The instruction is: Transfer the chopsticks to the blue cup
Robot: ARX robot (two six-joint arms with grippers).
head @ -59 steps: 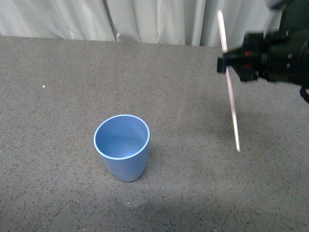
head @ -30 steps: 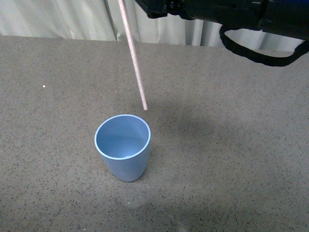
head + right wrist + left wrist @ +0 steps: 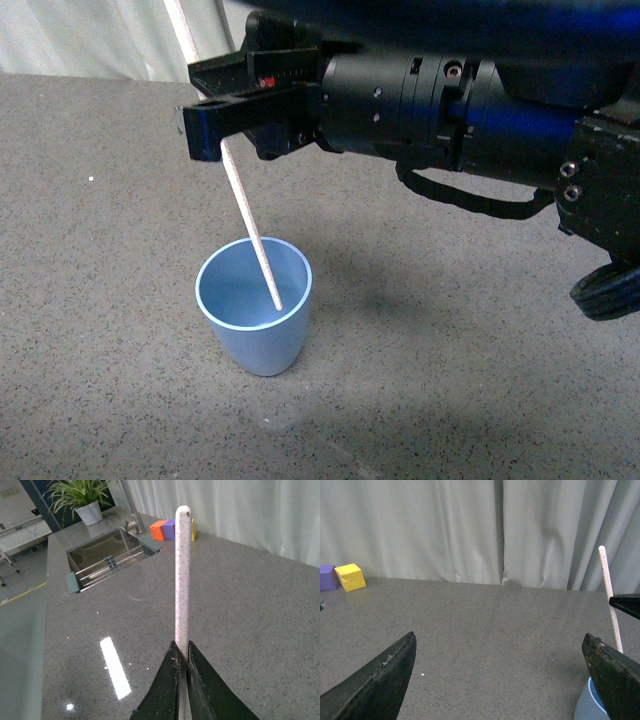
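- Chopstick [image 3: 250, 225] clenched mid-length in right pincer [image 3: 215, 130], tilted, lower tip inside blue cup [image 3: 254, 318] on desk [image 3: 450, 380], likely for release.
- Left pincer [image 3: 495, 680] spread wide, idle.

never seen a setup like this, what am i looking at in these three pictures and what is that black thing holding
It is a two-armed robot at a grey speckled table. The front picture is taken from the robot's body: the big black arm is its right one, and its tool pinches a thin pale chopstick, whose lower tip is inside the mouth of a blue cup. The other two pictures come from cameras on the wrists. The right wrist view looks along the clamped chopstick, with a sink and coloured blocks beyond. The left wrist view shows the left tool open and empty, with yellow and purple blocks far back.
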